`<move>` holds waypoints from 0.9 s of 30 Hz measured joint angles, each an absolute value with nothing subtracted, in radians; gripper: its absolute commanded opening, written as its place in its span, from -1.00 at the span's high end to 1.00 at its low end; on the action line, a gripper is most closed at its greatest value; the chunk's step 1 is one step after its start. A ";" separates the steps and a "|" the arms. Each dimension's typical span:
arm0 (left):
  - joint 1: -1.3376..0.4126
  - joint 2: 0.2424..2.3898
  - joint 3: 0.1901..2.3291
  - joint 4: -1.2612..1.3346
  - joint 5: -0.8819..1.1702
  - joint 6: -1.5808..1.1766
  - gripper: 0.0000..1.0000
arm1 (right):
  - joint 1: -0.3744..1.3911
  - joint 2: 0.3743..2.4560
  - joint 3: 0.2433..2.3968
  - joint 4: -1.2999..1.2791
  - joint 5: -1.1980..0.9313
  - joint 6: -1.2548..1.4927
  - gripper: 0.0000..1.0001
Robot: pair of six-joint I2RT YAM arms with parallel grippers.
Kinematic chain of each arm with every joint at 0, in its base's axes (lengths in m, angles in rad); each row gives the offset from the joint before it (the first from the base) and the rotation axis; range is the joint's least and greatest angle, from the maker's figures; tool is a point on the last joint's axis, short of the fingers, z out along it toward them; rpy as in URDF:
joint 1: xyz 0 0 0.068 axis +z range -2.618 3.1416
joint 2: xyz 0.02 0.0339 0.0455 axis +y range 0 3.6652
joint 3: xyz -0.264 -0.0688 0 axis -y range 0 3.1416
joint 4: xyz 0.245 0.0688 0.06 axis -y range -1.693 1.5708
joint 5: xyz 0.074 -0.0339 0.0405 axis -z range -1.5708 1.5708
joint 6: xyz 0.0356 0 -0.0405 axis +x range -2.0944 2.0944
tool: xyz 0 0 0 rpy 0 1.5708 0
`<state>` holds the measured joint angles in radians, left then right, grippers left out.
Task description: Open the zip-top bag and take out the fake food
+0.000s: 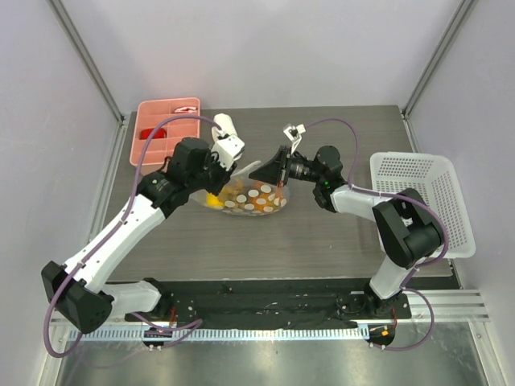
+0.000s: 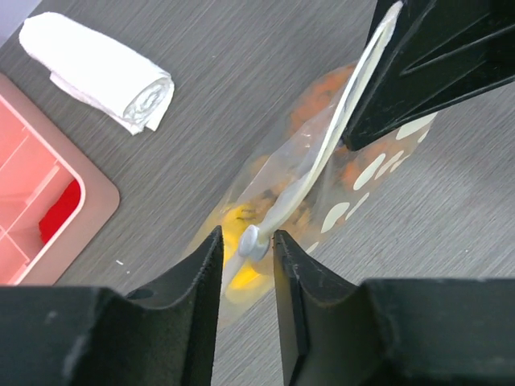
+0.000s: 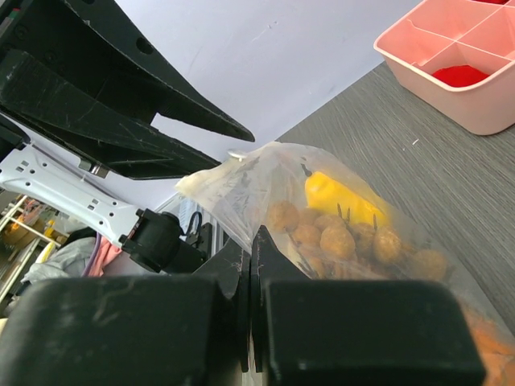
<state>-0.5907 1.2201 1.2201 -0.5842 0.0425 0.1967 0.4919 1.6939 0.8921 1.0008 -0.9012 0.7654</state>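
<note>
The clear zip-top bag (image 1: 245, 197) lies mid-table with its white zip strip (image 2: 322, 161) lifted. Inside show a yellow pear-like fruit (image 3: 338, 197), a cluster of brown balls (image 3: 342, 241) and an orange piece (image 2: 322, 92). My right gripper (image 3: 252, 233) is shut on the bag's top edge at one end and holds it up; it also shows in the left wrist view (image 2: 362, 121). My left gripper (image 2: 248, 245) is narrowly open and straddles the grey slider (image 2: 252, 241) at the strip's other end. The slider touches one finger, with a gap to the other.
A rolled white towel (image 2: 100, 72) lies behind the bag beside a pink divided tray (image 1: 165, 133) that holds red pieces at the back left. A white perforated basket (image 1: 422, 201) stands at the right edge.
</note>
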 measured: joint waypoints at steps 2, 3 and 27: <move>-0.586 1.221 1.220 -0.581 0.057 0.197 0.52 | 0.493 1.693 0.892 0.999 -0.902 0.763 0.98; -0.584 1.222 1.220 -0.580 0.064 0.196 0.60 | 0.494 1.693 0.892 0.997 -0.901 0.762 0.98; -0.574 1.239 1.205 -0.576 0.095 0.199 1.00 | 0.499 1.693 0.892 0.991 -0.910 0.762 0.72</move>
